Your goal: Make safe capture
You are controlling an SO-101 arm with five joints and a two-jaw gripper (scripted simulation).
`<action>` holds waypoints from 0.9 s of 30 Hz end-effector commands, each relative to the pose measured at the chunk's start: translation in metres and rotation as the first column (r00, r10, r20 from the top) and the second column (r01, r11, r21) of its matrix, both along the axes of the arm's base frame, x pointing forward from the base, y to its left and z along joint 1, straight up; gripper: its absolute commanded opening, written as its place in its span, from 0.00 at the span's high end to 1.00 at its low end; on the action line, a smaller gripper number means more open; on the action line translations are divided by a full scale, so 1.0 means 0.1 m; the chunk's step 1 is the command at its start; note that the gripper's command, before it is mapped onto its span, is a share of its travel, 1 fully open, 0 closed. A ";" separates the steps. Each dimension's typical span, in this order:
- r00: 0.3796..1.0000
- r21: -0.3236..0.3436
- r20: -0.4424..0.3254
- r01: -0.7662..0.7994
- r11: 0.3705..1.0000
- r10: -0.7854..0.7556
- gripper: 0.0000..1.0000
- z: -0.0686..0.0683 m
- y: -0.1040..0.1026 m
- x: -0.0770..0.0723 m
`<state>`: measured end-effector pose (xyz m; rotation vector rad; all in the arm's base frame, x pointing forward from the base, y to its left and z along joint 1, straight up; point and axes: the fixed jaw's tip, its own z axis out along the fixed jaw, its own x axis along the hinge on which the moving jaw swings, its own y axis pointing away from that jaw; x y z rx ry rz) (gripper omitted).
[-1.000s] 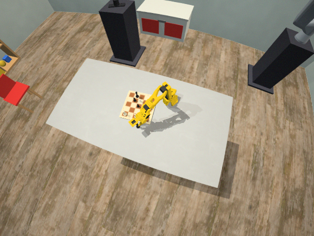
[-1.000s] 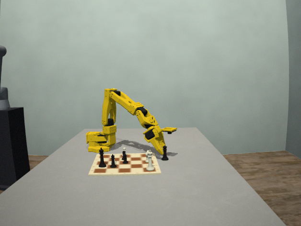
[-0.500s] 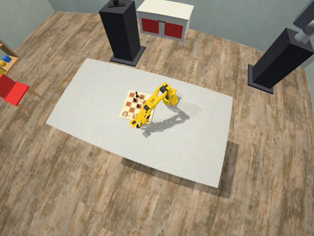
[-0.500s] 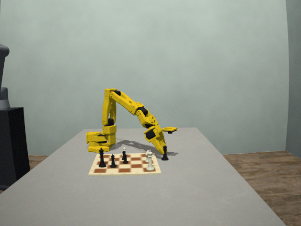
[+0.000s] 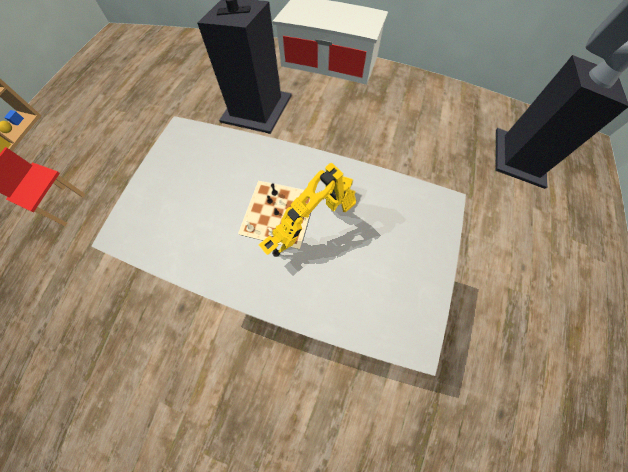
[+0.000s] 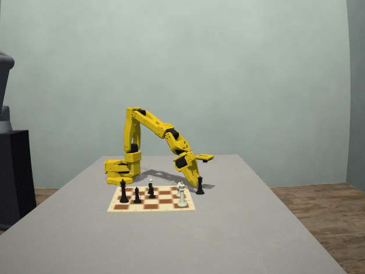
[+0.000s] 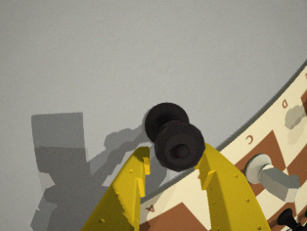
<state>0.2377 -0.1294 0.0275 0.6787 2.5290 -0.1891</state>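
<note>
A black chess piece point(image 6: 200, 186) stands upright on the grey table just off the right edge of the chessboard point(image 6: 150, 201). In the wrist view its round head point(image 7: 177, 143) sits between my yellow fingers, with a small gap on the left side. My gripper point(image 6: 194, 181) is slightly open around the piece's top and points steeply down. In the overhead view the gripper point(image 5: 271, 247) is at the board's near corner. A tall white piece point(image 6: 182, 195) stands on the board's right side. Black pieces point(image 6: 123, 191) stand on the left.
The arm's base point(image 6: 121, 170) sits behind the board. A white piece point(image 7: 270, 177) lies close to my right finger in the wrist view. Two dark pillars point(image 5: 243, 60) and a cabinet point(image 5: 327, 40) stand on the floor beyond the table.
</note>
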 end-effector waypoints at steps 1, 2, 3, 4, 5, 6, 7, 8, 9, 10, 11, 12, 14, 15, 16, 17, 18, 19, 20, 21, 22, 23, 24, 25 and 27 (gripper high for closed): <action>1.000 -0.004 0.017 0.000 1.000 0.000 0.88 0.08 0.01 0.02; 1.000 -0.004 0.017 0.000 1.000 0.000 0.88 0.11 0.01 0.02; 1.000 -0.004 0.017 0.000 1.000 0.000 0.88 0.13 0.01 0.02; 1.000 -0.004 0.017 0.000 1.000 0.000 0.88 0.16 0.01 0.02; 1.000 -0.004 0.017 0.000 1.000 0.000 0.88 0.18 0.01 0.02; 1.000 -0.004 0.017 0.000 1.000 0.000 0.88 0.21 0.01 0.02; 1.000 -0.004 0.017 0.000 1.000 0.000 0.88 0.24 0.01 0.02; 1.000 -0.004 0.017 0.000 1.000 0.000 0.88 0.27 0.01 0.02; 1.000 -0.004 0.017 0.000 1.000 0.000 0.88 0.30 0.01 0.02; 1.000 -0.004 0.017 0.000 1.000 0.000 0.88 0.33 0.01 0.02; 1.000 -0.004 0.017 0.000 1.000 0.000 0.88 0.36 0.01 0.02; 1.000 -0.004 0.017 0.000 1.000 0.000 0.88 0.39 0.01 0.02; 1.000 -0.004 0.017 0.000 1.000 0.000 0.88 0.45 0.01 0.02; 1.000 -0.004 0.017 0.000 1.000 0.000 0.88 0.47 0.01 0.01; 1.000 -0.004 0.017 0.000 1.000 0.000 0.88 0.50 0.01 0.01; 1.000 -0.004 0.017 0.000 1.000 0.000 0.88 0.50 0.01 0.01; 1.000 -0.004 0.017 0.000 1.000 0.000 0.88 0.50 0.01 0.01; 1.000 -0.004 0.017 0.000 1.000 0.000 0.88 0.53 0.01 0.01; 1.000 -0.004 0.017 0.000 1.000 0.000 0.88 0.55 0.01 0.01; 1.000 -0.004 0.017 0.000 1.000 0.000 0.88 0.57 0.01 0.01; 1.000 -0.004 0.017 0.000 1.000 0.000 0.88 0.59 0.02 0.01; 1.000 -0.004 0.017 0.000 1.000 0.000 0.88 0.61 0.02 0.01; 1.000 -0.004 0.017 0.000 1.000 0.000 0.88 0.63 0.02 0.01; 1.000 -0.004 0.017 0.000 1.000 0.000 0.88 0.65 0.02 0.01; 1.000 -0.004 0.018 0.000 1.000 0.000 0.88 0.67 0.02 0.01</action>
